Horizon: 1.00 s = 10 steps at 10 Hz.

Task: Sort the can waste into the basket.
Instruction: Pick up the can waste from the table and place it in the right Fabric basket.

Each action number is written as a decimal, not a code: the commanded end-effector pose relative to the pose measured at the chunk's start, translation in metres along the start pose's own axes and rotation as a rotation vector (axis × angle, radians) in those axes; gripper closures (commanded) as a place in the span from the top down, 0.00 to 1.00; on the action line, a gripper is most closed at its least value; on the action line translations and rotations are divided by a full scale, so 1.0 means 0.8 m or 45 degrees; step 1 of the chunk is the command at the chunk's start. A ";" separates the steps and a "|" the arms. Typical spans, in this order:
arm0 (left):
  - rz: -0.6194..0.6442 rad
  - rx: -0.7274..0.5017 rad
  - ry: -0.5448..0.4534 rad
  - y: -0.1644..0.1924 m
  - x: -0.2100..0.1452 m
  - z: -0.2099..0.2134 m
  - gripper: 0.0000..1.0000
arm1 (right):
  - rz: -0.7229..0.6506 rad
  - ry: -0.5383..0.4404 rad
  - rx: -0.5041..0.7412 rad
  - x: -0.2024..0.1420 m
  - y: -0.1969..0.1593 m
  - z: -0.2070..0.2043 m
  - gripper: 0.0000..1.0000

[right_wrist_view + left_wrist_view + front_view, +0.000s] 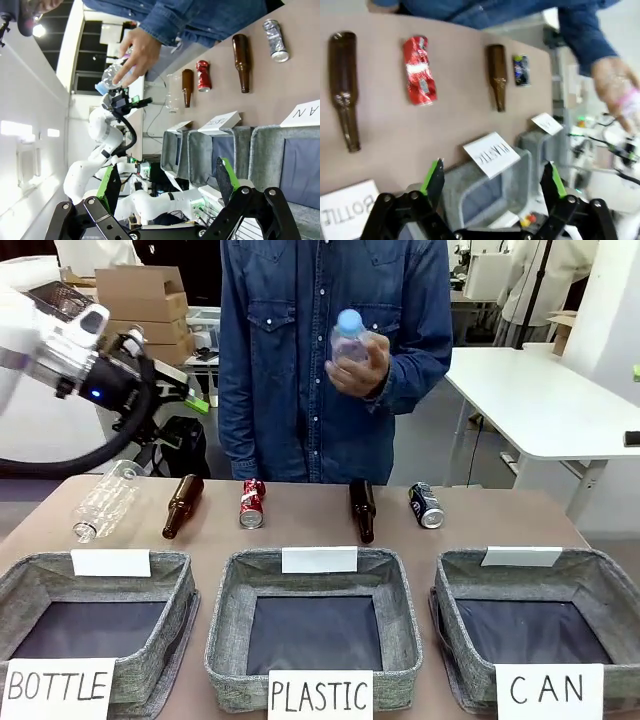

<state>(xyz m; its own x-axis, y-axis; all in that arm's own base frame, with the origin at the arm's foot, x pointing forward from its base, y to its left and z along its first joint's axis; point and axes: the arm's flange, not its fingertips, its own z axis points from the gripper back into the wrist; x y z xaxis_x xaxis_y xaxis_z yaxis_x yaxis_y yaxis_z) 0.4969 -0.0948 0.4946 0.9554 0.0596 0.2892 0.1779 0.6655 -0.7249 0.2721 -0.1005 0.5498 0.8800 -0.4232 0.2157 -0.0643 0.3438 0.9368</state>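
Left gripper (494, 167): spread wide, nothing between the green pads. Raised at upper left in the front view, fingers hard to pick out against the dark clutter behind.

Clear bottle (105, 502): on its side on the table, well below that raised gripper.

Ahead of the left gripper in its wrist view, left to right:
- brown bottle (342, 90), well out past the left finger
- red crushed can (420, 70), flat on the table ahead of the left finger, well apart from it
- second brown bottle (496, 75), ahead of the gap
- dark can (521, 70), just beside that bottle toward the right finger; small, blurred, print unreadable

PLASTIC basket (457, 182): below the gap, partly hidden by the fingers.

Person's hand (362, 365): grips a small bottle (348, 332) with a blue cap at chest height. Smeared by motion off the right finger in the left wrist view.

CAN basket (600, 575): right side cut by the frame. Both cans on the table beyond the baskets, outside.

Right gripper (167, 166): spread wide, pinching nothing. View rolled sideways. CAN basket just past its right finger, cut off, sign reading "AN". Dark can far ahead of that finger.
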 end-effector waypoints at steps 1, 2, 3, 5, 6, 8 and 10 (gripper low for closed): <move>-0.032 0.200 -0.070 -0.011 0.011 -0.043 1.00 | 0.035 -0.007 0.026 0.003 0.001 -0.002 1.00; -0.078 0.180 0.011 -0.019 0.023 -0.069 1.00 | 0.035 -0.007 0.026 0.003 0.001 -0.002 1.00; -0.121 0.167 0.078 -0.025 0.028 -0.092 1.00 | 0.035 -0.007 0.026 0.003 0.001 -0.002 1.00; -0.158 0.046 0.237 -0.023 0.019 -0.056 1.00 | 0.035 -0.007 0.026 0.003 0.001 -0.002 1.00; -0.172 -0.017 0.269 -0.012 0.005 -0.010 1.00 | 0.035 -0.007 0.026 0.003 0.001 -0.002 1.00; -0.173 -0.105 0.277 0.029 -0.048 0.099 1.00 | 0.035 -0.007 0.026 0.003 0.001 -0.002 1.00; -0.219 -0.202 0.221 0.059 -0.107 0.145 1.00 | 0.035 -0.007 0.026 0.003 0.001 -0.002 1.00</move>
<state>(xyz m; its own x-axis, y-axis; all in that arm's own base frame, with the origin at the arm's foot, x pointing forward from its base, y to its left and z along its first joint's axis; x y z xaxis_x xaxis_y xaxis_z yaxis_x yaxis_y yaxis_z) 0.4115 0.0166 0.5221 0.9471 -0.1644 0.2756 0.3201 0.5464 -0.7740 0.2722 -0.1006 0.5498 0.8799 -0.4233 0.2160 -0.0632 0.3462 0.9360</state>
